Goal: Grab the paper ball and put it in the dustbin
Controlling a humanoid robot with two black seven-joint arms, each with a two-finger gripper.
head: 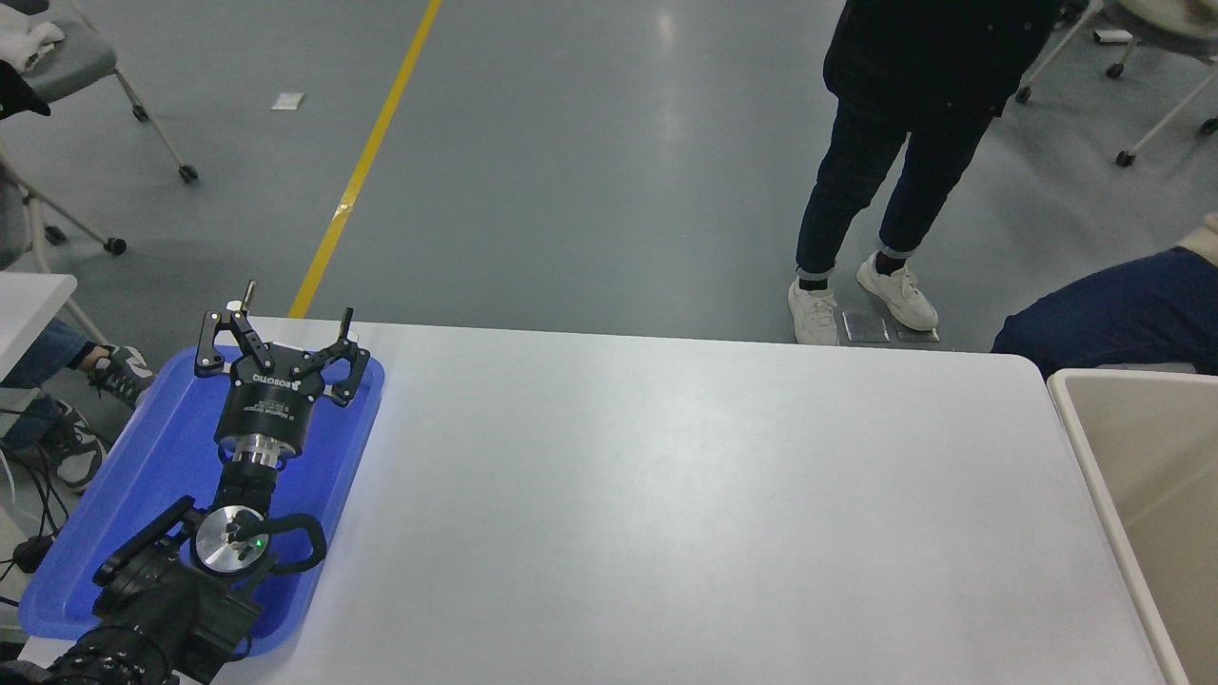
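The paper ball is out of view; nothing lies on the white table [666, 495]. The dustbin [1147, 495], beige with a pale rim and tan inner walls, stands past the table's right edge, cut off by the picture's edge. My left gripper [285, 319] is open and empty, parked over the far end of the flat blue tray [143, 476] at the lower left. My right arm and gripper are out of view.
A person in dark trousers and white shoes [861, 300] stands just beyond the table's far edge at the right. Another person's blue-clad leg [1113, 309] is near the dustbin. Wheeled chairs [114, 105] stand on the grey floor at left.
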